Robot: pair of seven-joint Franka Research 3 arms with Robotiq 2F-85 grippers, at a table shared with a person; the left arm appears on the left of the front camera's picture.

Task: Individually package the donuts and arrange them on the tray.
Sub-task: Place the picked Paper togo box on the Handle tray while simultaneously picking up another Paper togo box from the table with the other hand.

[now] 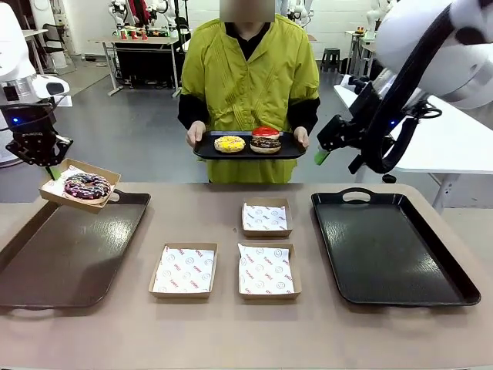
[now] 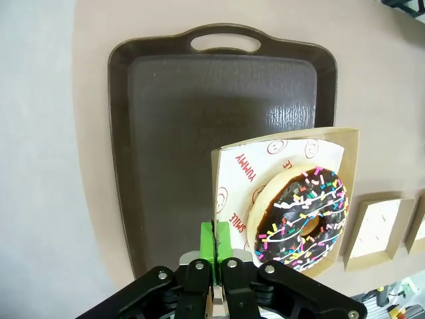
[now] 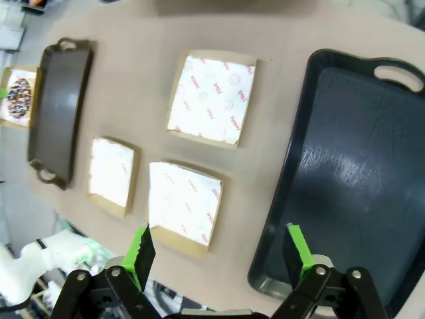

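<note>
Clamping a box (image 2: 239,174) rim, my left gripper (image 2: 214,240) carries the donut (image 2: 302,219) over the tray's (image 1: 69,254) 11 o'clock corner; my right gripper (image 3: 219,244) is spread wide, empty.

3 boxes (image 1: 183,270) btwn L tray (image 1: 69,254) & R tray (image 1: 389,247), 1 behind 2.

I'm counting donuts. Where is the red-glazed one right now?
Front view: the red-glazed donut sits on top of the chocolate donut, right of the yellow-iced donut, on the black tray the person holds at the table's far side.
</note>
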